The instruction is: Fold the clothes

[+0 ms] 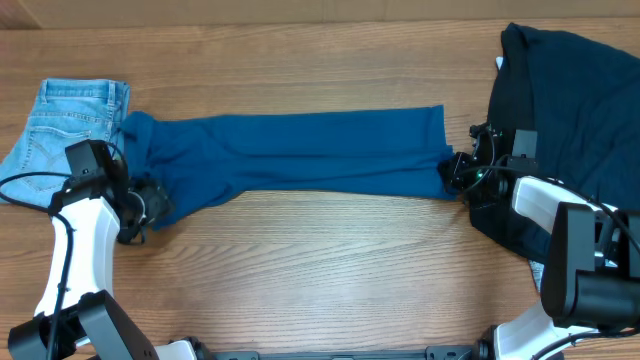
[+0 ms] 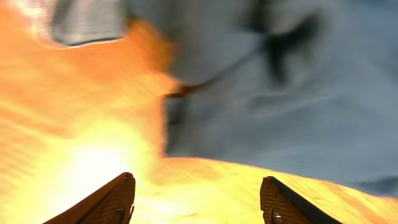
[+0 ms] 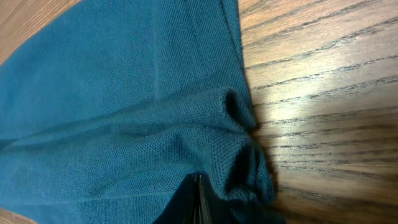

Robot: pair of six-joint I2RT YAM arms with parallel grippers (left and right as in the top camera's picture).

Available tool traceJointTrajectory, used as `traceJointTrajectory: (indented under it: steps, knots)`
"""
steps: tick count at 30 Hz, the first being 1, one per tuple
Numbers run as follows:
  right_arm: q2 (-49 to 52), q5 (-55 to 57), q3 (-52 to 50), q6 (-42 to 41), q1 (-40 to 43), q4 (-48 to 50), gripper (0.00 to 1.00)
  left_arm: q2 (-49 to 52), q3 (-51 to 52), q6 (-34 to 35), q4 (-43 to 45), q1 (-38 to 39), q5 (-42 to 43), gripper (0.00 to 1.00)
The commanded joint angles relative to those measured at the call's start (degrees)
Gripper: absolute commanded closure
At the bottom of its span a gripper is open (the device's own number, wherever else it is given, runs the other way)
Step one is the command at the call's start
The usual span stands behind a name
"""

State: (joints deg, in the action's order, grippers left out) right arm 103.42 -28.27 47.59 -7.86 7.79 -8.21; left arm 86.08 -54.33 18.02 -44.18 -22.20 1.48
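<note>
The mid-blue jersey top (image 1: 300,150) lies stretched out in a long band across the table. My right gripper (image 1: 456,170) is shut on its right end. In the right wrist view the closed fingers (image 3: 198,186) pinch a bunched fold of the blue top (image 3: 124,112). My left gripper (image 1: 153,205) is at the top's left end. In the left wrist view its fingers (image 2: 199,199) are open and empty over bare table, just short of the blue fabric (image 2: 280,106). The light-blue jeans (image 1: 72,118) lie at the far left. The dark navy garment (image 1: 575,110) lies at the right.
The wooden table (image 1: 330,270) shows in front of the top and behind it. My right arm rests over the navy garment's lower edge. The left wrist view is strongly overexposed, with the table glowing orange.
</note>
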Motion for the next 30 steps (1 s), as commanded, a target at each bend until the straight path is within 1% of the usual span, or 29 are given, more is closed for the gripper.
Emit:
traceJointTrajectory:
  steps: [1, 4, 8, 13, 15, 16, 21, 24, 26, 27, 28, 30]
  knots:
    - [1.29, 1.2, -0.26, 0.37, -0.33, -1.44, 0.94, -0.11, 1.2, 1.42, 1.18, 0.04, -12.85, 0.31]
    - [1.29, 1.2, -0.26, 0.39, -0.33, -1.75, 0.94, 0.28, 3.52, 0.81, 5.44, 0.11, -11.82, 0.31]
    - [1.29, 1.18, -0.26, 0.37, -0.33, -2.03, 0.94, 1.4, 5.92, -3.43, 10.78, 0.11, -4.92, 0.32]
    - [1.29, 1.2, -0.26, 0.37, -0.33, -2.01, 0.94, 2.03, 7.72, -7.28, 13.11, 0.13, -0.72, 0.34]
    - [1.29, 1.18, -0.26, 0.37, -0.33, -1.99, 0.94, 2.08, 8.24, -8.9, 14.19, 0.13, 1.6, 0.37]
    - [1.29, 1.2, -0.26, 0.37, -0.33, -1.99, 0.94, 2.1, 8.46, -9.03, 14.53, 0.15, 1.92, 0.39]
    - [1.29, 1.18, -0.26, 0.37, -0.33, -1.99, 0.94, 3.13, 10.91, -9.07, 17.97, 0.15, 1.99, 0.4]
    - [1.29, 1.18, -0.26, 0.37, -0.33, -1.99, 0.94, 4.42, 11.06, -9.05, 18.34, 0.15, 2.01, 0.41]
    - [1.29, 1.18, -0.26, 0.37, -0.33, -1.99, 0.94, 5.88, 11.06, -9.05, 18.38, 0.15, 2.36, 0.44]
    - [1.29, 1.18, -0.26, 0.37, -0.33, -1.99, 0.94, 6.47, 11.06, -9.07, 18.56, 0.15, 2.97, 0.47]
    - [1.29, 1.18, -0.26, 0.37, -0.33, -2.01, 0.94, 7.17, 11.06, -9.2, 18.73, 0.15, 4.2, 0.55]
    - [1.29, 1.18, -0.26, 0.37, -0.33, -2.01, 0.94, 7.87, 11.06, -9.27, 18.75, 0.15, 6.49, 0.94]
